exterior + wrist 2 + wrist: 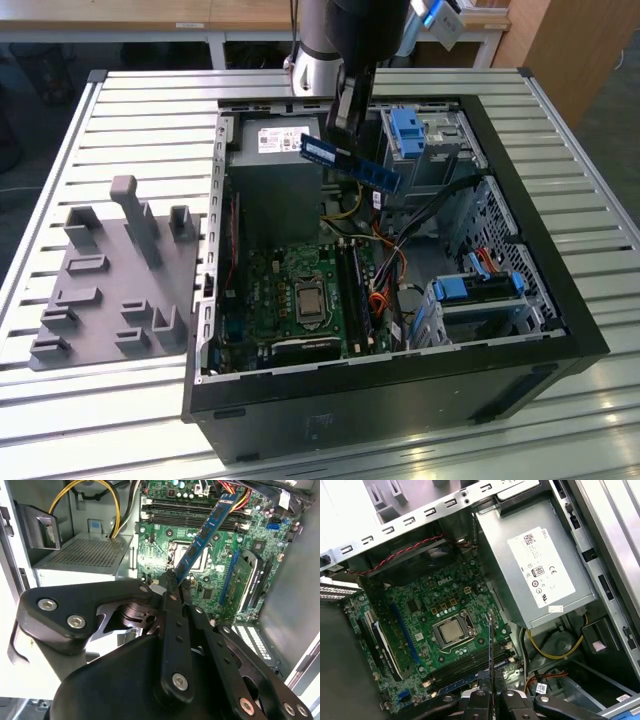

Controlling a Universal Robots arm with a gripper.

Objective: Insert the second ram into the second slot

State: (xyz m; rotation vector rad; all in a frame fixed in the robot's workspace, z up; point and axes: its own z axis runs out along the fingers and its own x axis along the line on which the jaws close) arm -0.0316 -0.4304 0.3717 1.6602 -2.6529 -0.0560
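- We find the gripper (337,132) over the far half of the open computer case (400,378), its fingers pressed onto the second ram (355,166) and pinching it near its middle.
- In the second wrist view the fingertips (176,596) clamp the stick near its middle, and about half of the second ram (207,530) runs away from them, flat face showing.
- In the first wrist view the gripper (491,692) holds the second ram (490,650) edge-on, a thin dark line over the board.
- In the exterior view the stick hangs tilted in the air. Its white-stickered end is higher, toward the exterior view's left, and the other end dips toward the exterior view's right. It is clear of the board and not seated in any slot.
- The memory slots (357,290) lie on the motherboard (285,310), nearer than the stick and just to the exterior view's right of the processor socket (308,300). We cannot tell which slots are filled.
- The power supply (270,170) sits just to the exterior view's left of the stick, with yellow cables (117,505) beside it.
- Bright blue drive-bay clips (405,130) stand on the far right.
- The case rests on a slatted table (120,100). A grey fixture (110,290) lies right beside the case, on the exterior view's left.
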